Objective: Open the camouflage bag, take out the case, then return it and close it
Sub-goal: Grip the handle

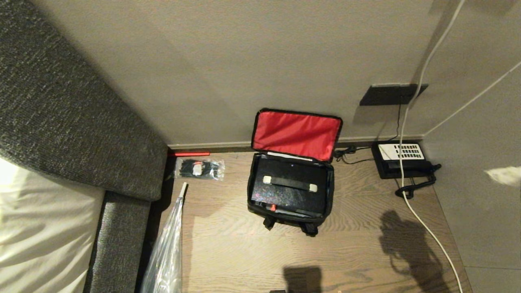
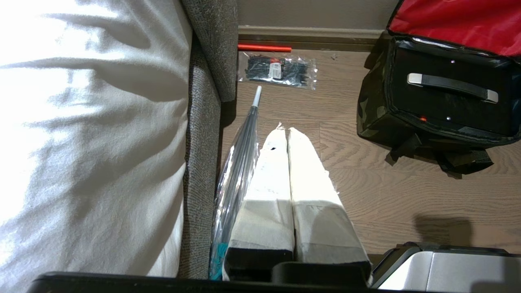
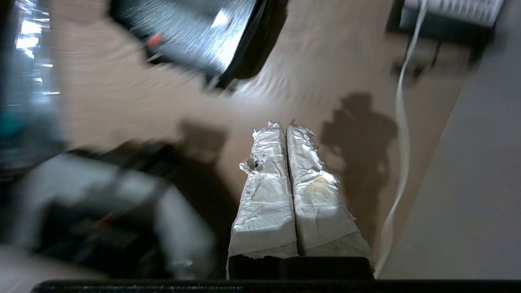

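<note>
- The floor is wood-grain board, running up to a pale skirting along the wall.
- The camouflage bag stands on the floor near the wall, its red-lined lid leaning open against the wall; the case lies flat inside it, handle up.
- A clear packet of black cable ties lies to the bag's left, close to the skirting.
- A thin red stick lies along the skirting just behind the packet.
- A plastic-wrapped umbrella lies beside the grey upholstered bed frame.
- A black telephone with white keypad sits in the right corner, its cord coiled beside it.
- A white cable trails over the floor on the right.
</note>
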Controlling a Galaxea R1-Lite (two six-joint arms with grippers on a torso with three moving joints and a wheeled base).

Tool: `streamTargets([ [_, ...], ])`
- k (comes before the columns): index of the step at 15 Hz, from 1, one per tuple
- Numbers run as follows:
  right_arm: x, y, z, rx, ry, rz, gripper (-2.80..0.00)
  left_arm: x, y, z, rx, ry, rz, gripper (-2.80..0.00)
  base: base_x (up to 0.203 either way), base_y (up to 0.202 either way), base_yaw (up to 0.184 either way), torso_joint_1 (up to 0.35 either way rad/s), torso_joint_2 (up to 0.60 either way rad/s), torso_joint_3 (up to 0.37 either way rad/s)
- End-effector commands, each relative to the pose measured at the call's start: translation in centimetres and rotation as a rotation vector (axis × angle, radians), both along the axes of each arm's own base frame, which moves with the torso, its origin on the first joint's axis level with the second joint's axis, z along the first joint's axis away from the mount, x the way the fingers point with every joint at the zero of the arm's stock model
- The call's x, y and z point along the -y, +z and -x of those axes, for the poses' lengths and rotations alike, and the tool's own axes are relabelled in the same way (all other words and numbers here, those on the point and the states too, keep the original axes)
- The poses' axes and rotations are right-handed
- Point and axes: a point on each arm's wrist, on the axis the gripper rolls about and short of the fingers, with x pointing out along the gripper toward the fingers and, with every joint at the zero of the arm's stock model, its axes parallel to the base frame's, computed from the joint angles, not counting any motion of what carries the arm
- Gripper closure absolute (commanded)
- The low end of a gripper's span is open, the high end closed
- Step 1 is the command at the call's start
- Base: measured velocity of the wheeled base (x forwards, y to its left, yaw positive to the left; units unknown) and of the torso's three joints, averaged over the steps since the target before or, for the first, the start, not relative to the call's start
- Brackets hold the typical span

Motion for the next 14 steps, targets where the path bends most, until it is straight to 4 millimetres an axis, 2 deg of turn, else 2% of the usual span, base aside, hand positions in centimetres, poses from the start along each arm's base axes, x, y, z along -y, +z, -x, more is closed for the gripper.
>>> streamTargets([
  [1, -2.3, -5.5, -13.1, -0.1, 0.065, 0.09, 0.0, 0.0, -0.1, 0.0, -0.001, 0.001, 0.0, 0.0, 0.0, 0.0, 0.0, 0.0, 0.0, 0.0],
  [2, -4.5, -6.8, -15.7, -0.065, 0.076, 0.153, 0.0, 0.0, -0.1, 0.0, -0.003, 0.001, 0.0, 0.0, 0.0, 0.0, 0.0, 0.0, 0.0, 0.0],
  [4, -10.0, -9.4, -18.7, 0.023, 0.093, 0.258, 0.0, 0.0, -0.1, 0.0, -0.001, 0.001, 0.0, 0.0, 0.0, 0.0, 0.0, 0.0, 0.0, 0.0],
  [6, -14.6, -12.0, -19.9, 0.117, 0.143, 0.313, 0.0, 0.0, -0.1, 0.0, -0.002, 0.001, 0.0, 0.0, 0.0, 0.0, 0.0, 0.0, 0.0, 0.0],
  [7, -16.0, -13.3, -20.2, 0.154, 0.171, 0.345, 0.0, 0.0, -0.1, 0.0, -0.001, 0.001, 0.0, 0.0, 0.0, 0.0, 0.0, 0.0, 0.0, 0.0],
  [8, -17.0, -14.7, -20.4, 0.176, 0.195, 0.375, -2.8, 0.0, -0.1, 0.0, -0.002, 0.001, 0.0, 0.0, 0.0, 0.0, 0.0, 0.0, 0.0, 0.0],
  [11, -18.3, -19.0, -21.2, 0.205, 0.228, 0.541, -2.8, 0.0, -0.1, 0.0, -0.003, 0.001, 0.0, 0.0, 0.0, 0.0, 0.0, 0.0, 0.0, 0.0],
  [14, -19.8, -22.1, -21.5, 0.24, 0.26, 0.642, -2.8, 0.0, -0.1, 0.0, -0.003, 0.001, 0.0, 0.0, 0.0, 0.0, 0.0, 0.0, 0.0, 0.0],
])
